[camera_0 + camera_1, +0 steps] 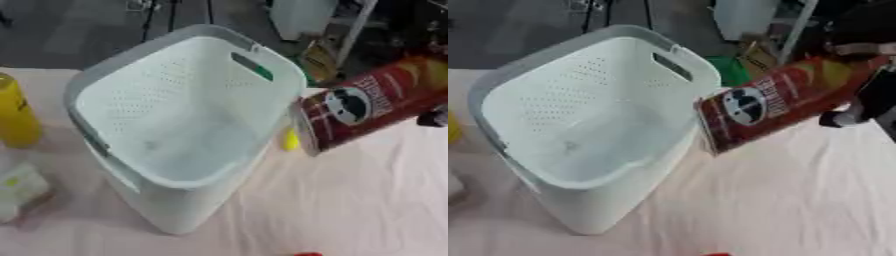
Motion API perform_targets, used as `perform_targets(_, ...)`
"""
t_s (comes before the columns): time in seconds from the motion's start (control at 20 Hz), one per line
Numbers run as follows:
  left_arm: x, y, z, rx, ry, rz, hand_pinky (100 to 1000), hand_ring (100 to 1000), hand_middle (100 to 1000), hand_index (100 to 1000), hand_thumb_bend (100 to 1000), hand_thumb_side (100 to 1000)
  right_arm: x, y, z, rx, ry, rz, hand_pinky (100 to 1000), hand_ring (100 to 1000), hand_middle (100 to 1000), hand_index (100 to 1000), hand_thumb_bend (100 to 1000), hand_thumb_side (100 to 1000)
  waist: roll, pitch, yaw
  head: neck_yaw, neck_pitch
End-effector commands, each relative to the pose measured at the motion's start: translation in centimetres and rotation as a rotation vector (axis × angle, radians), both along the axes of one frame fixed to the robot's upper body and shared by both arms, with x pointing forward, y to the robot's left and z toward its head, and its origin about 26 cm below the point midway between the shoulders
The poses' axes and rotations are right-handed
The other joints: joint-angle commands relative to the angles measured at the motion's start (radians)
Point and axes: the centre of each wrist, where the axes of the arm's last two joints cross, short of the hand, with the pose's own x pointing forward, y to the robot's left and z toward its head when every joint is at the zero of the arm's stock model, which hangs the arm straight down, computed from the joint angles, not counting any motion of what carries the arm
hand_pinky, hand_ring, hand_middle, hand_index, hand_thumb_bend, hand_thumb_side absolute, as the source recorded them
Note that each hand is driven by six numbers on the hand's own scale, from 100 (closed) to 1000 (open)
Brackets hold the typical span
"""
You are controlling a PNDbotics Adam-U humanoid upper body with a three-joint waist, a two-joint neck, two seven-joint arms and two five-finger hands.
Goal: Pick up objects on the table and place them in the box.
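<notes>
Several things sit on the pink-white cloth [350,200], and only one is in hand. At the left edge of the frame stands a yellow bottle [16,117], upright, with a pale, crumpled-looking packet [19,187] below it in the lower left; what that packet is cannot be made out. The middle is taken up by the box [105,75] — a tall pale perforated basket with handle slots near its rim, nothing visible inside it. Just beside its right wall a small yellow object [290,141] peeks out, mostly hidden. At the bottom edge a scrap of red [308,254] shows, too little to name.

In the upper right, the red chip can [776,107] hangs tilted in the air, its lower end pointing down-left toward the basket's right rim and close to it, not yet over the opening. The right hand [859,42] holds it by the far, upper end, dark fingers wrapped over the tube. The left hand shows in neither view.

The can is probably light and stiff, a smooth cardboard cylinder — slippery if pinched and easy to dent. Held at one end it may swing; a wrap around the middle would likely steady it.
</notes>
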Motion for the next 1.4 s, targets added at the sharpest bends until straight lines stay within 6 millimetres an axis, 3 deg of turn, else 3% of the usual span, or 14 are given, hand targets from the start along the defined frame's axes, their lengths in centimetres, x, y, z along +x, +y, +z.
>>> perform_targets(0.05,-0.3,0.3,0.8,0.020,-0.026,0.012,810,852,827,880,239,1000,0.1,-0.8,2.3,0.048,-0.081,0.014,929,984,671,361,136,426,0.002,-0.026,0.003,-0.003,-0.013)
perform_targets(0.4,-0.3,0.3,0.8,0.022,-0.027,0.011,811,853,827,881,239,1000,2.3,-0.9,4.1,0.107,-0.185,0.072,922,976,657,355,124,415,-0.005,-0.021,0.018,-0.001,-0.023)
perform_targets(0.75,-0.2,0.0,1.0,0.021,-0.033,-0.002,812,853,827,881,237,1000,3.6,0.8,5.3,0.157,-0.327,0.160,916,972,649,353,122,414,-0.014,-0.014,0.036,-0.004,-0.045)
perform_targets(0.95,-0.1,-0.3,1.2,0.017,-0.041,-0.015,812,852,827,881,237,1000,4.5,2.2,5.1,0.168,-0.411,0.209,911,968,638,351,141,399,-0.018,-0.007,0.054,-0.016,-0.061)
perform_targets(1.0,-0.1,-0.3,1.2,0.015,-0.043,-0.018,812,852,827,881,237,1000,4.8,2.6,4.9,0.173,-0.434,0.221,910,966,635,350,193,427,-0.018,-0.006,0.059,-0.019,-0.065)
perform_targets(1.05,-0.1,-0.4,1.3,0.013,-0.044,-0.020,812,852,827,881,236,1000,5.0,2.9,4.8,0.182,-0.462,0.234,910,966,628,350,154,392,-0.019,-0.004,0.066,-0.023,-0.070)
perform_targets(1.4,0.0,-0.7,1.4,-0.002,-0.053,-0.036,812,852,827,881,234,1000,6.8,5.0,2.9,0.264,-0.602,0.326,908,955,599,347,165,368,-0.019,0.005,0.085,-0.033,-0.084)
